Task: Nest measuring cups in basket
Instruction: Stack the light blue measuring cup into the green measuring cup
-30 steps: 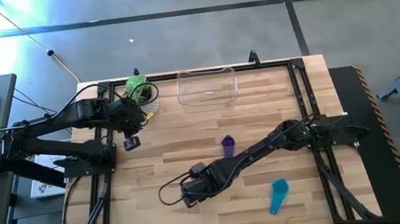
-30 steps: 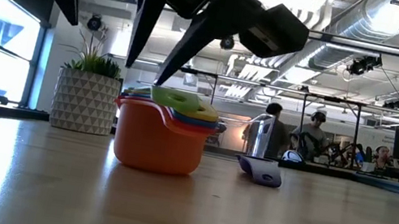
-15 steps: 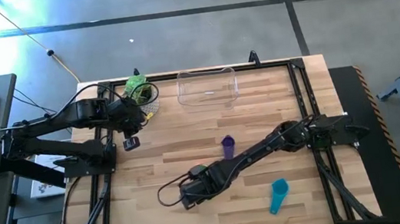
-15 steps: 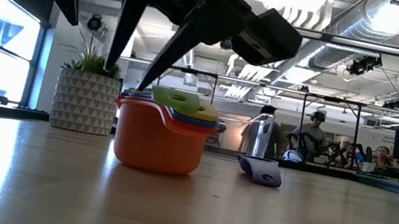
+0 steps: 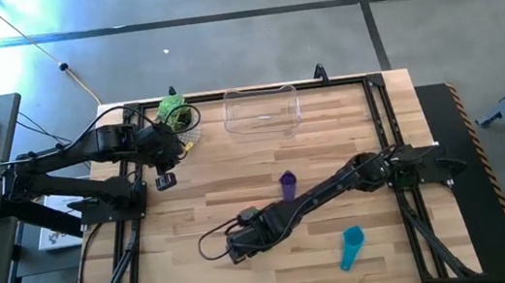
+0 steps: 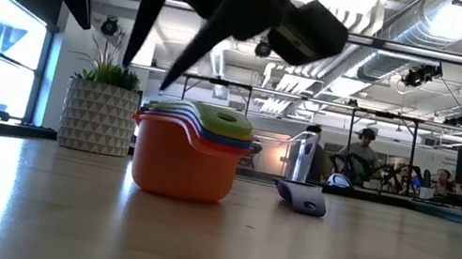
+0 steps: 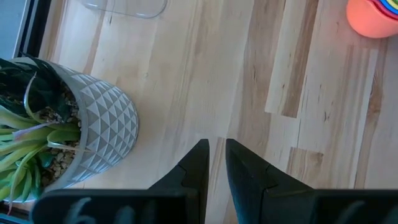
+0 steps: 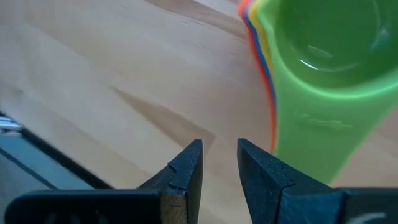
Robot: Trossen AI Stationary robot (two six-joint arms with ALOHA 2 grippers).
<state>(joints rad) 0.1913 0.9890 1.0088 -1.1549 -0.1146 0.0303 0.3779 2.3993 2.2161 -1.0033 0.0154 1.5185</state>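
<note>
Currently the right tool (image 8: 219, 163) hangs just above the stack of nested cups (image 6: 189, 151), its fingers (image 8: 184, 163) a narrow gap apart and holding nothing. The stack stands upright on the bench (image 5: 239, 187), with the orange cup (image 6: 183, 167) outermost and the green cup (image 8: 323, 68) on top. The purple cup (image 5: 288, 185) lies on its side near the middle of the bench, and the teal cup (image 5: 350, 246) lies towards the front right. The clear basket (image 5: 261, 109) stands at the far edge, well apart from all of them and with no cups in it.

The step in hand looks like moving the stack or fetching a loose cup. For a sound lift, the tool would do best to pinch the layered handles squarely, so the cups stay seated.

The left tool (image 7: 214, 165) waits beside the potted plant (image 7: 68, 140), fingers nearly together and empty.

No brand, label or writing can be read anywhere.
</note>
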